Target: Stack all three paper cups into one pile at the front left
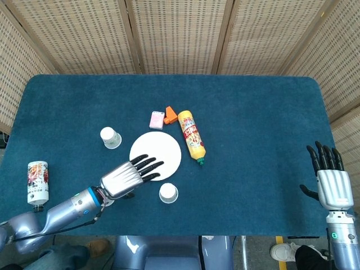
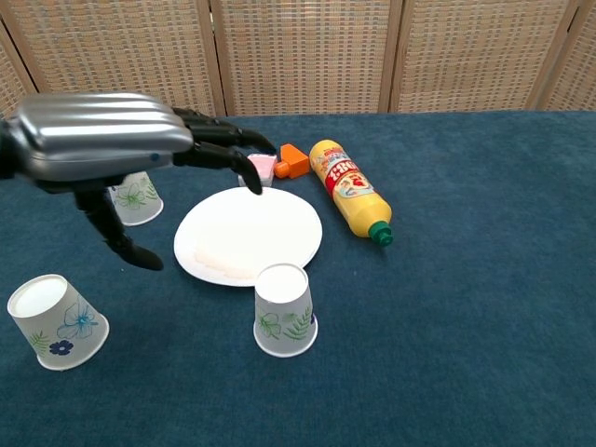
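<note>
Three upturned white paper cups with flower prints stand on the blue table. One cup [image 1: 111,137] [image 2: 138,200] is at the back left. A second cup [image 1: 168,193] [image 2: 284,310] stands in front of the white plate [image 1: 160,147] [image 2: 256,223]. The third cup [image 2: 56,321] sits at the front left; in the head view my left arm hides it. My left hand [image 1: 130,175] [image 2: 102,144] hovers open, fingers spread flat, above the plate's near-left edge and holds nothing. My right hand [image 1: 332,181] is open at the table's far right front edge, away from all cups.
A yellow mustard bottle [image 1: 192,136] [image 2: 352,191] lies to the right of the plate. A pink packet [image 1: 157,120] [image 2: 259,168] and an orange piece [image 1: 170,114] [image 2: 294,160] lie behind the plate. A printed can [image 1: 37,181] lies at the left edge.
</note>
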Tool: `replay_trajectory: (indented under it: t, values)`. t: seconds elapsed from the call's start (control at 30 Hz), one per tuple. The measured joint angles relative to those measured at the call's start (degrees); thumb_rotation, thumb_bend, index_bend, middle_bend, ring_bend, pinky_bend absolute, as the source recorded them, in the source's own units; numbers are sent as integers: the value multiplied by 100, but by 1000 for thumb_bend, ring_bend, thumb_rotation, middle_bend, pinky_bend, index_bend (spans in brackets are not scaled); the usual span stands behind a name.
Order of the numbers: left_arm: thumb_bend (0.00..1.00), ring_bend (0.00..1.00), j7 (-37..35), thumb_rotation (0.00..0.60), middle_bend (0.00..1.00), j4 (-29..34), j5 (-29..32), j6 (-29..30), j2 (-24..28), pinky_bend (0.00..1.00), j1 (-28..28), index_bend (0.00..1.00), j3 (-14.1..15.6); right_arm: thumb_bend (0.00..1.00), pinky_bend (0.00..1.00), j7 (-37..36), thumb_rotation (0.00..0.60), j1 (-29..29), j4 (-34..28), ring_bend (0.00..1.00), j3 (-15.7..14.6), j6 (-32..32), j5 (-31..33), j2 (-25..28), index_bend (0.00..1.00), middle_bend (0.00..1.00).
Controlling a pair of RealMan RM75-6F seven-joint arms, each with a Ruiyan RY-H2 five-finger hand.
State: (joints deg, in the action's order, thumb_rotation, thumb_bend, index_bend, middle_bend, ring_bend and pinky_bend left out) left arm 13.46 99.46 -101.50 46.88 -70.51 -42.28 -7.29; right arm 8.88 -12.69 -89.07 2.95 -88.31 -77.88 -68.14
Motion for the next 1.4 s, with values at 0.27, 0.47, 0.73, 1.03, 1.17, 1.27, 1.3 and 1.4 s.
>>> replay_trajectory:
  t: [0.27,0.47,0.73,1.03,1.17,1.27,1.3,1.4]
  values:
    - [0,139,395,600,71,-488,646,-671,-756,219,-672,235,-177,0,0,-71,600,66,-17,0,147,169,109,73,0,0]
    - [0,169,463,600,90,-794,748,-876,-1120,254,-957,243,-91,0,0,-85,600,105,-9,0,229,211,130,81,0,0]
    - [0,259,584,600,186,-1055,850,-979,-1449,354,-1214,304,48,0,0,-124,600,150,-1,0,327,288,133,90,0,0]
    - [0,449,523,600,402,-1379,853,-792,-1813,478,-1337,555,145,0,0,-194,600,193,10,0,388,342,103,114,0,0]
    - [0,451,482,600,405,-1347,786,-501,-1761,484,-1317,559,179,0,0,-205,600,206,2,0,400,366,74,120,0,0]
    - [0,452,466,600,406,-1193,784,-376,-1603,485,-1283,560,182,0,0,-194,600,214,-13,0,400,367,36,119,0,0]
    - [0,452,470,600,406,-1125,790,-345,-1536,485,-1269,559,180,0,0,-184,600,221,-22,0,399,361,16,118,0,0]
    - [0,452,501,600,406,-831,825,-227,-1253,485,-1207,555,173,0,0,-143,600,238,-54,0,395,339,-36,114,0,0]
